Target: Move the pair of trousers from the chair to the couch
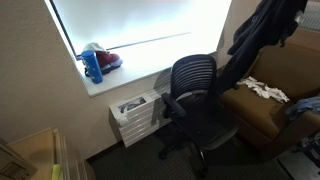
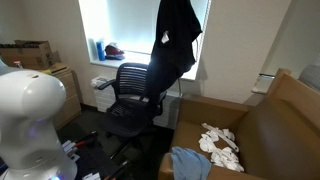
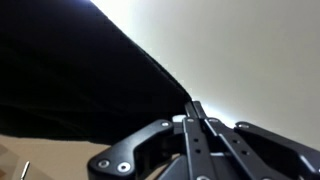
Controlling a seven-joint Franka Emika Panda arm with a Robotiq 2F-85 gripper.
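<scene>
The dark pair of trousers (image 1: 262,32) hangs in the air, lifted high between the black office chair (image 1: 195,95) and the brown couch (image 1: 262,112). In both exterior views its lower end still trails by the chair's backrest (image 2: 130,85); the trousers (image 2: 177,45) reach the top edge there, and the gripper is not seen. In the wrist view my gripper (image 3: 195,106) has its fingers pressed together, with the dark cloth (image 3: 70,70) filling the left side. The couch (image 2: 285,120) stands next to the chair.
A white crumpled cloth (image 2: 220,142) lies on the couch seat, and a blue garment (image 2: 190,165) lies over the couch's armrest. A white radiator (image 1: 135,115) stands under the window sill, which holds a blue bottle (image 1: 93,66). Cardboard boxes (image 2: 30,55) sit on a cabinet.
</scene>
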